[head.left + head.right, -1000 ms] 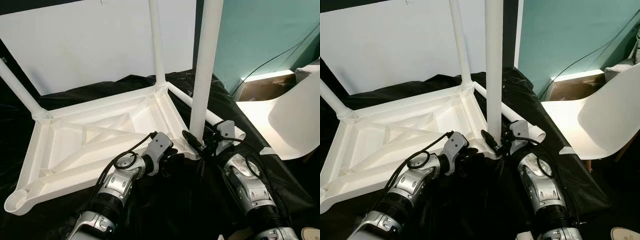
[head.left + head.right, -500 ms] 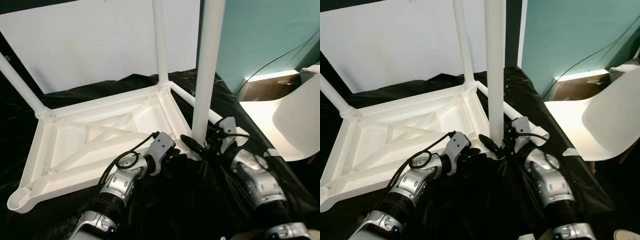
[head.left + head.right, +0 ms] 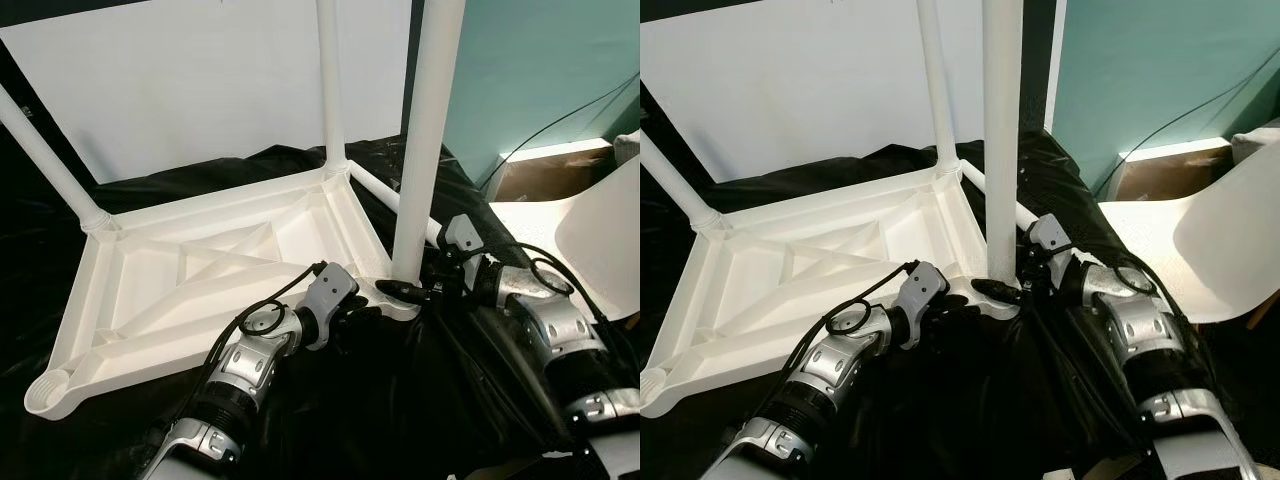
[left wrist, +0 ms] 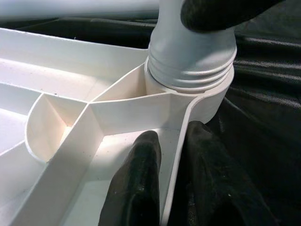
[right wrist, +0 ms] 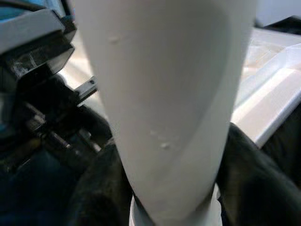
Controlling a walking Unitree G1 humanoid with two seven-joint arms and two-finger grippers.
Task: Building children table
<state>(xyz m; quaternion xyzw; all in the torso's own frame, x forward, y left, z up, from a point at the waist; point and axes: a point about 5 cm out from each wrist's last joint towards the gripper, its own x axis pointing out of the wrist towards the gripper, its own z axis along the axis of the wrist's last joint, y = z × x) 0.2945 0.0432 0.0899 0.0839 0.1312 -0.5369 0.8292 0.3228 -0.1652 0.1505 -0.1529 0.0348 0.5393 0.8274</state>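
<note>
Clamping upturned white plastic tabletop (image 3: 215,275) rim with left gripper (image 4: 171,155); right gripper (image 3: 405,290) closed around smooth, light, stiff white leg tube (image 3: 425,160) at near-right corner socket; slippery, best gripped low.

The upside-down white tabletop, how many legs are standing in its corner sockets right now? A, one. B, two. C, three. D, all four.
C: three legs stand up from the tabletop, the near leg held low by the right gripper, a far leg and a left leg; the near-left socket is empty.
</note>
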